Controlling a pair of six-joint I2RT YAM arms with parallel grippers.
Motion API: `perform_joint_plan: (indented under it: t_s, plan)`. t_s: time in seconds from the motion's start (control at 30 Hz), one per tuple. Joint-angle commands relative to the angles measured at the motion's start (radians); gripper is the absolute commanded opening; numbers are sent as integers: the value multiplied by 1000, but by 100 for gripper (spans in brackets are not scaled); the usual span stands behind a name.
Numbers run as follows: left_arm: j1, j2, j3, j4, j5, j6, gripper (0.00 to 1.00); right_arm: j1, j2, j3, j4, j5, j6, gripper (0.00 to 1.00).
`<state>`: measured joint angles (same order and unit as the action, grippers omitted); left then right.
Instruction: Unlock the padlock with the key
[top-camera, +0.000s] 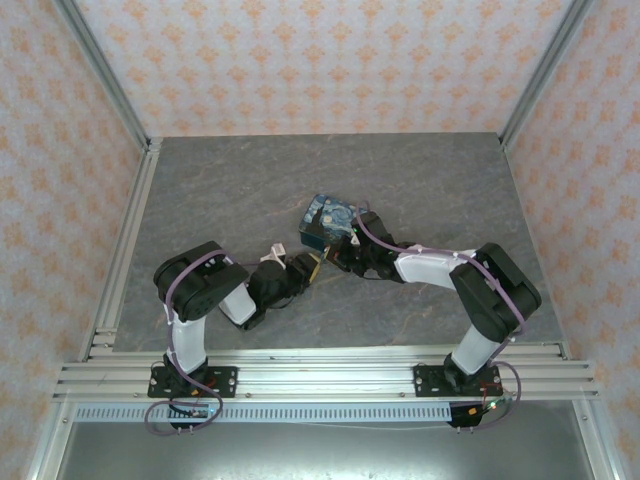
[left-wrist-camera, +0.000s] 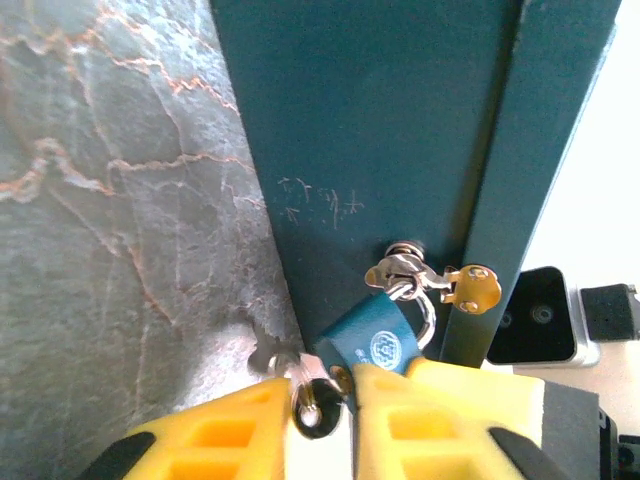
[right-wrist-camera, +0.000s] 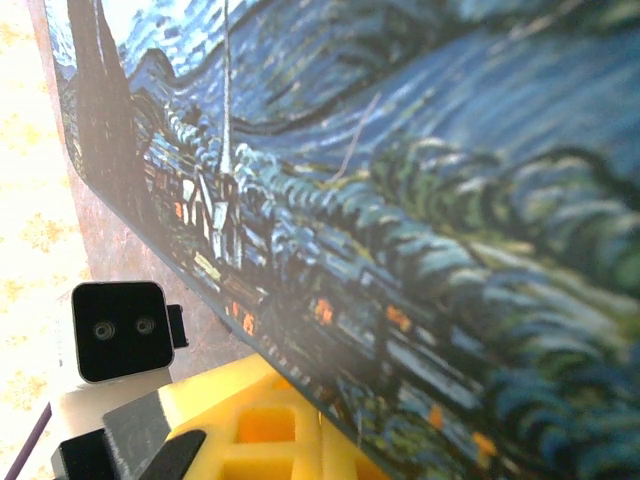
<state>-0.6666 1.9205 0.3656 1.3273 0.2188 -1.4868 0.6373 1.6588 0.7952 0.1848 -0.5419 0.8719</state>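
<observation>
The small blue padlock (left-wrist-camera: 378, 342) hangs by its silver shackle from the clasp (left-wrist-camera: 405, 270) on the dark teal side of the box (left-wrist-camera: 380, 150). Just under the lock's brass keyhole end, my left gripper (left-wrist-camera: 322, 388) is closing on the key (left-wrist-camera: 318, 405), with its black head between the yellow fingers (left-wrist-camera: 230, 430). From above, the left gripper (top-camera: 312, 262) sits at the near corner of the swirly blue box (top-camera: 328, 222). My right gripper (top-camera: 352, 245) is shut on the padlock; the box's painted face (right-wrist-camera: 400, 200) lies over its yellow finger (right-wrist-camera: 265, 420).
A brass tab (left-wrist-camera: 475, 288) sticks out of the clasp to the right. The grey marble table (top-camera: 230, 190) stretches left of and behind the box. An aluminium rail (top-camera: 320, 375) runs along the near edge. The other arm's camera block (right-wrist-camera: 118, 330) sits close by.
</observation>
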Motion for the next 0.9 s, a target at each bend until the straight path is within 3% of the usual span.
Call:
perform_joint_plan:
  t_s: [0.0,0.33,0.53,0.87]
  plan:
    - [7,6,3,-3,-30,8,14,-6,19,-33,-31,-14,56,0]
    - [6,-3,1,-2,-29,33,0,-6,22,-37,-25,-17,60,0]
    - [7,-33,12,-7,-7,82,0,-6,22,-31,-52,-10,58,0]
    - [-11,-16,14,-7,-15,88,0,-2,-2,-22,-105,38,49,24]
